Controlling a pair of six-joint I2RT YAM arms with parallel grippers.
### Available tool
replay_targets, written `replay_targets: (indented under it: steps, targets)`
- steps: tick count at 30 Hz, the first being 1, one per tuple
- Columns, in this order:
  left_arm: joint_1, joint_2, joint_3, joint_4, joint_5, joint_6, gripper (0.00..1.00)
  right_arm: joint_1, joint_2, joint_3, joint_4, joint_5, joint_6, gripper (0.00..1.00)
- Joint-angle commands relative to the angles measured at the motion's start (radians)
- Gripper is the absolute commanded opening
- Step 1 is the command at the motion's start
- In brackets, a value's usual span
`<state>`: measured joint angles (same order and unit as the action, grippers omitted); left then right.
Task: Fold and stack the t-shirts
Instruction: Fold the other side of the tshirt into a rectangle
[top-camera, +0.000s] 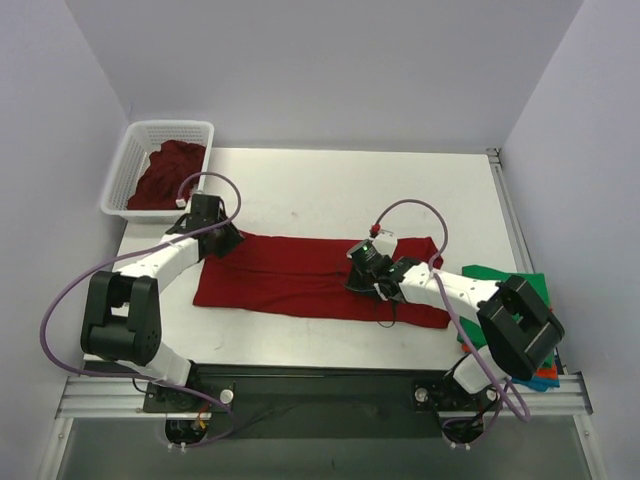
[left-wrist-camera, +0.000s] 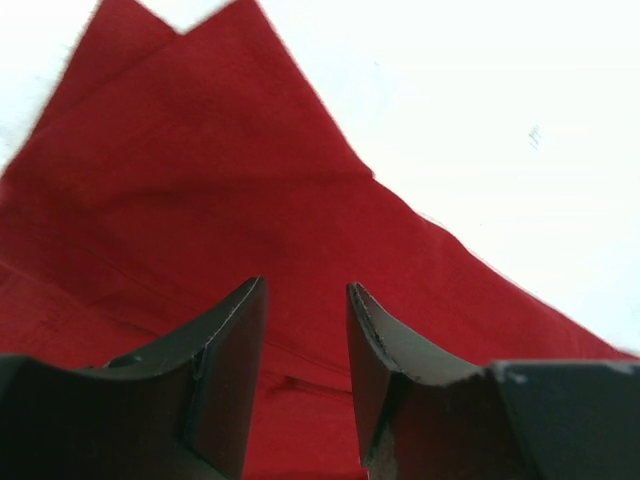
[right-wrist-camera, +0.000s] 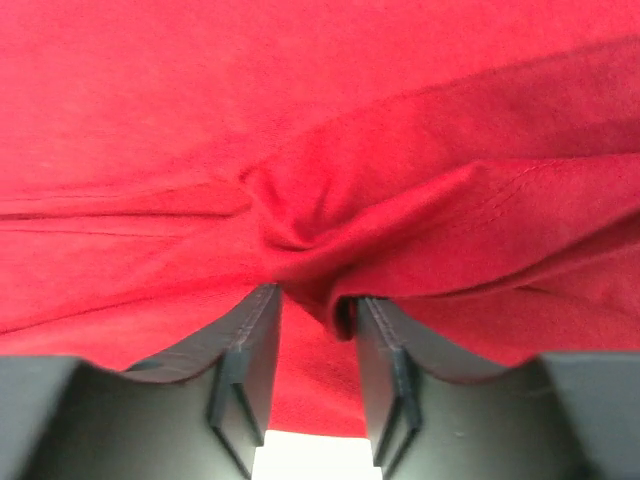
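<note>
Top external view: one deep red t-shirt (top-camera: 300, 280) lies flat on the white table (top-camera: 330, 190), folded into a long band. It runs from well inside the left edge to well inside the right edge, closer to the near edge than the far one. Its cloth is soft and matte, with shallow creases along its length.

Left gripper (top-camera: 222, 243) sits over the band's far left corner. In the left wrist view its dark, smooth, wedge-shaped fingers (left-wrist-camera: 225, 340) stand spread above flat red cloth, with nothing pinched between them. Beyond them the cloth ends in a pointed, notched outline against the bare table top.

Right gripper (top-camera: 362, 275) rests on the band right of its middle. In the right wrist view its fingers (right-wrist-camera: 250, 340) are parted. A soft pucker of red cloth (right-wrist-camera: 300, 230) is gathered just at the tips, with folds radiating from it and a stitched hem line to the right.

White plastic lattice basket (top-camera: 130, 160) stands at the far left corner, holding crumpled deep red cloth (top-camera: 165, 175).

Folded green (top-camera: 500, 285), orange and blue cloth is stacked at the near right corner, partly hidden by the right arm.
</note>
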<state>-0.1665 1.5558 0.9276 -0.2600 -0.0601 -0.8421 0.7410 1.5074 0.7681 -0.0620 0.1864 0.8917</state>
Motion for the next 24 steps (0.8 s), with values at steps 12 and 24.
replay_targets:
  steps: [12, 24]
  targets:
    - [-0.276, -0.016, 0.106, 0.114, 0.141, 0.15, 0.51, -0.282, -0.306, 0.013, -0.154, -0.013, -0.174, 0.56]
    - [-0.623, 0.26, 0.413, 0.007, 0.128, 0.242, 0.58, -0.499, -0.05, 0.169, -0.242, -0.189, -0.335, 0.52]
